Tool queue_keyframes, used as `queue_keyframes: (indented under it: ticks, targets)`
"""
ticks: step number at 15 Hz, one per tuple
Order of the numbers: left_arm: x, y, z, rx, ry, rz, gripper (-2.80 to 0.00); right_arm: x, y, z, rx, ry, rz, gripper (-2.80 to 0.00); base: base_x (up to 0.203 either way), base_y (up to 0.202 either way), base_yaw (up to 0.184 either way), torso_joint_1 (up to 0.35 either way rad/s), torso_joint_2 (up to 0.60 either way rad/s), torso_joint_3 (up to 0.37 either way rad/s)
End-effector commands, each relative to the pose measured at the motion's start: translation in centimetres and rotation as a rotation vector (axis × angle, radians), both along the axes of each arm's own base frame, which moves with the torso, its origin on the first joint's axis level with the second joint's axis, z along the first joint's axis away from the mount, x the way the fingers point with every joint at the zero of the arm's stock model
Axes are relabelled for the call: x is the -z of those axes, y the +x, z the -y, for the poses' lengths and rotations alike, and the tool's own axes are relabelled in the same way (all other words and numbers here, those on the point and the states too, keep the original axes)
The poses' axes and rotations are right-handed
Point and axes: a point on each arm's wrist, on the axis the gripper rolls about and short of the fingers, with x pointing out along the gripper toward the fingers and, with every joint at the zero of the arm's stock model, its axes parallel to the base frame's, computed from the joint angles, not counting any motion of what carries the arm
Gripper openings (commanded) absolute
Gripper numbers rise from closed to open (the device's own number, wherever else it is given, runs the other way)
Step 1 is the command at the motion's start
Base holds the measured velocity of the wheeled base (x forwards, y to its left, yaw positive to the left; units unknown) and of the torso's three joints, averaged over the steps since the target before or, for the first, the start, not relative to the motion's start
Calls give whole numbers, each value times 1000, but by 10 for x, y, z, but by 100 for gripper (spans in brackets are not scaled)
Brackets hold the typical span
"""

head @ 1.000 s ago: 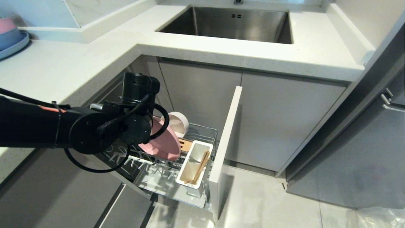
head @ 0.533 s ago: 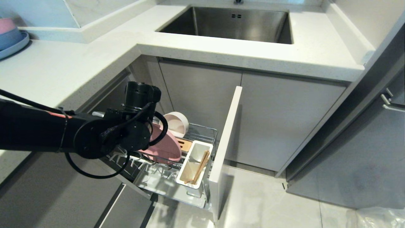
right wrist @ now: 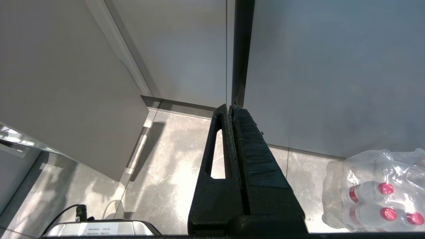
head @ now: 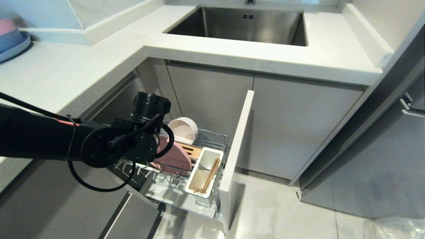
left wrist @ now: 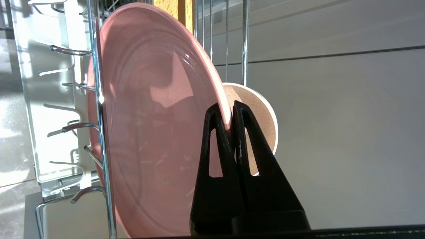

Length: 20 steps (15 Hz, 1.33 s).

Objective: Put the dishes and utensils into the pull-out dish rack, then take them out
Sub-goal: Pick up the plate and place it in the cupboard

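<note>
The pull-out dish rack (head: 216, 138) stands drawn out under the counter, its grey front (head: 237, 146) on the right. My left gripper (left wrist: 225, 108) is shut on the rim of the pink plate (left wrist: 149, 126), which stands on edge among the chrome prongs (head: 176, 160). The cream bowl (head: 184, 130) lies on its side just behind the plate (left wrist: 262, 109). The chopsticks (head: 211, 174) lean in the white caddy (head: 192, 190). The spoon is hidden. My right gripper (right wrist: 230, 107) hangs parked and shut over the floor.
A steel sink (head: 242, 25) is set in the white counter (head: 83, 73) above the rack. A blue plate with stacked bowls (head: 11, 43) sits at the counter's far left. A wrapped pack of bottles (right wrist: 382, 189) lies on the floor near the right arm.
My left arm has sunk and shifted slightly right, carrying the pink plate lower into the rack's prongs. The bowl, chopsticks and right arm have stayed put.
</note>
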Motion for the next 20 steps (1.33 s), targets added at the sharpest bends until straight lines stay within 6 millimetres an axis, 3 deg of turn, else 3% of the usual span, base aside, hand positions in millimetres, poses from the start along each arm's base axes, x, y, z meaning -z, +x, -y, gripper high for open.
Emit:
queue_keyframes:
  ticks: [1, 18, 19, 20]
  targets:
    - [2, 1, 0, -8, -3, 0, -280, 0, 0, 0, 0, 0, -2, -280, 0, 0, 0, 0, 0, 0]
    - [11, 7, 0, -17, 9, -23, -280, 0, 0, 0, 0, 0, -2, -280, 0, 0, 0, 0, 0, 0]
    - [11, 7, 0, -17, 10, -26, 0, 0, 0, 0, 0, 0, -2, -280, 0, 0, 0, 0, 0, 0]
    - [11, 7, 0, -17, 10, -26, 0, 0, 0, 0, 0, 0, -2, -280, 0, 0, 0, 0, 0, 0]
